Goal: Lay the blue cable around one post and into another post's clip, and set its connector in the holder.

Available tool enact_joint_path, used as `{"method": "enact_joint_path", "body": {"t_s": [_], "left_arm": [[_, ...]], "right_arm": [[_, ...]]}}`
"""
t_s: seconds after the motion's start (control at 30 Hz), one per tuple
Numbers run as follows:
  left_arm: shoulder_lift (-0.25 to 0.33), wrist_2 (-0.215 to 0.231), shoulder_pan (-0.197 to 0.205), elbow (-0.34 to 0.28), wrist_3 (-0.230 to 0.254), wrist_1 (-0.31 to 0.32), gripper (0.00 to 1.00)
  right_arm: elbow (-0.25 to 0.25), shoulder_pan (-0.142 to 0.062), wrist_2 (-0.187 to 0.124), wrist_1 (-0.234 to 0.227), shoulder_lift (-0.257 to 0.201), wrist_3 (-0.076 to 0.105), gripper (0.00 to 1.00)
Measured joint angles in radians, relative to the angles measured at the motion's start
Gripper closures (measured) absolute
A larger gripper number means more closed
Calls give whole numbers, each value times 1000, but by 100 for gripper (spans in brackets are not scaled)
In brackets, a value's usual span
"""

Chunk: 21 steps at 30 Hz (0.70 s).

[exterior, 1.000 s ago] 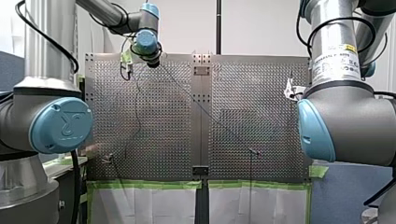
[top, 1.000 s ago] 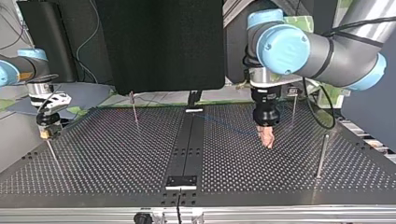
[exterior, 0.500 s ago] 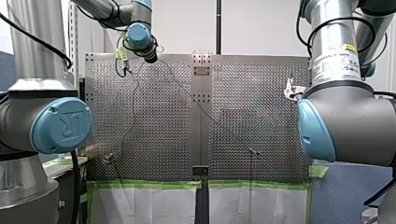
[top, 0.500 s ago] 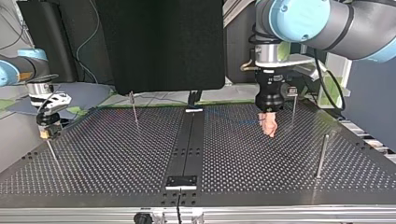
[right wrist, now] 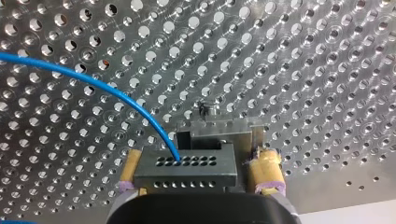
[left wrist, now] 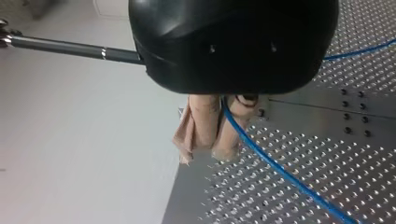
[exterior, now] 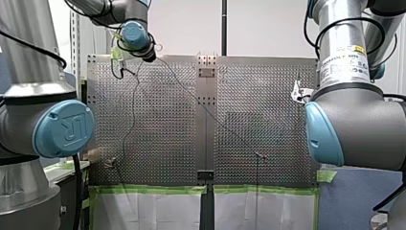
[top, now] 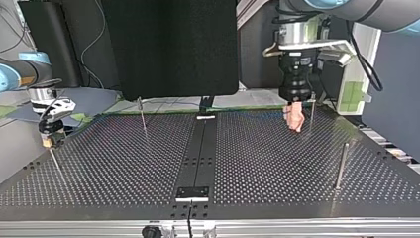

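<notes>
The blue cable [left wrist: 275, 170] comes out from between the beige fingers of my left gripper [left wrist: 205, 151], which is shut on it, and trails away over the perforated table [left wrist: 303, 186]. In the top view that gripper [top: 293, 119] hangs at the table's back right, just beside a thin post [top: 311, 116]. My right gripper [right wrist: 196, 175] stands open, its yellow pads [right wrist: 264, 170] either side of the dark connector [right wrist: 184, 170], with a gap at one pad. The connector sits against a metal holder [right wrist: 215, 133], and the cable [right wrist: 93, 86] runs out of it. The cable [exterior: 206, 108] slants thinly across the front view.
More thin posts stand on the table: one at the back left [top: 142, 116], one at the right [top: 341, 166], one below my right gripper [top: 49, 136] at the left edge. A dark strip [top: 198, 158] runs down the table's middle.
My left gripper has carried the cable toward the top view's back right and risen, ending beside the back-right post. My right gripper has stayed put.
</notes>
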Motion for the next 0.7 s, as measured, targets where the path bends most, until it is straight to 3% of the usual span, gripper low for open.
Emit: {"method": "enact_joint_path", "body": {"t_s": [0.37, 0.7], "left_arm": [[77, 4, 2, -83, -3, 53, 84], [4, 17, 3, -91, 9, 137, 84]], "right_arm": [[0, 0, 0, 0, 0, 0, 0], [0, 0, 0, 0, 0, 0, 0]]}}
